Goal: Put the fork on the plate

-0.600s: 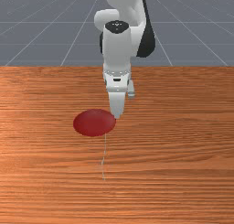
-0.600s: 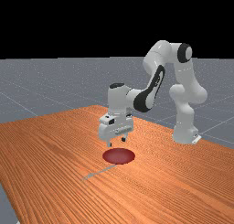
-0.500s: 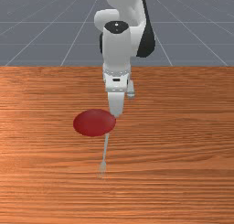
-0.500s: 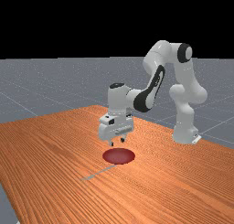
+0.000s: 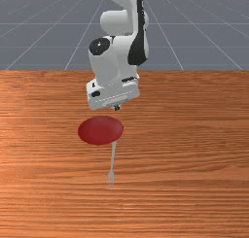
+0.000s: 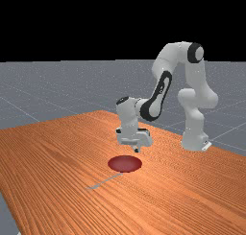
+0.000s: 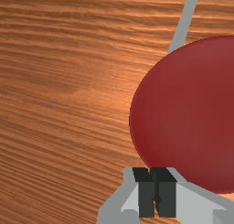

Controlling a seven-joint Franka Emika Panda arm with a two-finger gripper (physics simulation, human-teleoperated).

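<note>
Fork [image 5: 111, 176] lay on tbl. [image 5: 194, 159] w/ handle [image 5: 113, 152] by red plate [image 5: 100, 130]. Gripper [image 5: 116, 108] was pressed together w/ nothing in it. Best bet was open up, go past red plate, then pinch handle softly.

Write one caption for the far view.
White-and-grey robot gripper above the wooden table, near a red oval plate and grey fork.

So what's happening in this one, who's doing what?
A robot arm is handling nothing right now. Its pincer is closed and empty, raised near the edge of the red plate. The fork lies on the table, handle end at the plate's rim and tines pointing away, so it isn't on the plate yet.
</note>
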